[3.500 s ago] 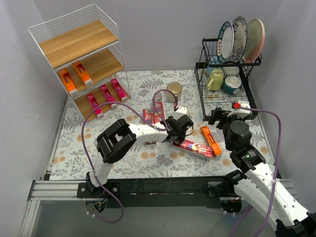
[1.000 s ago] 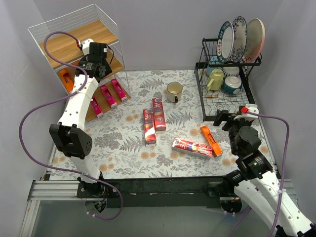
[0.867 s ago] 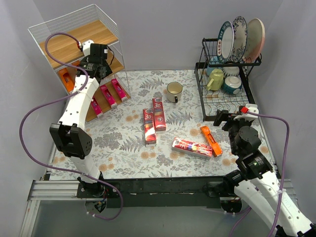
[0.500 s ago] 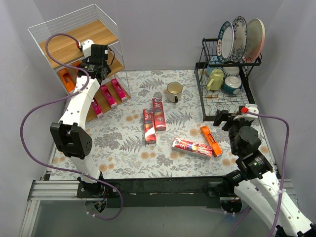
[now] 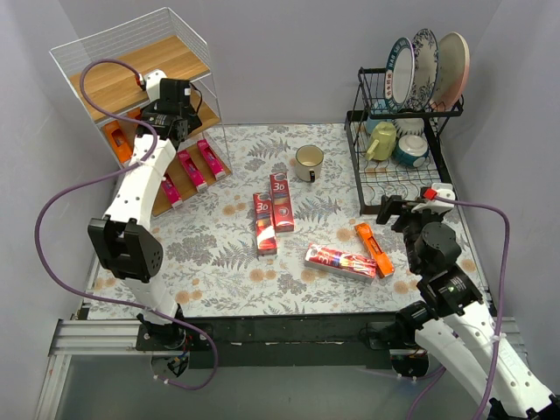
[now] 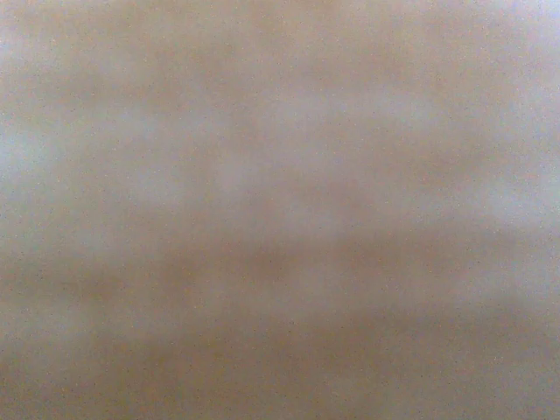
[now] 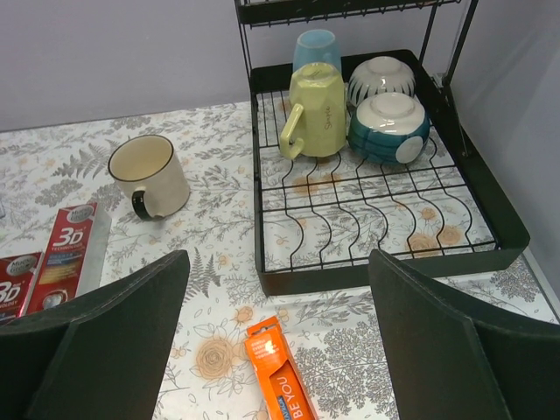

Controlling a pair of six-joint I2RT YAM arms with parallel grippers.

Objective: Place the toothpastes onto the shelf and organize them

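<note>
Left gripper [image 5: 168, 112] in the shelf [image 5: 131, 74] at its middle board; wrist camera all blur, I cannot tell its fingers | right gripper [image 7: 273, 346] fingers wide apart, empty, above orange carton [image 7: 278, 367] on the table, dish rack [image 7: 490, 227] just beside | I see red cartons [image 5: 273, 213] lying near mug [image 5: 308, 161] | pink cartons [image 5: 191, 168] on the bottom board
</note>
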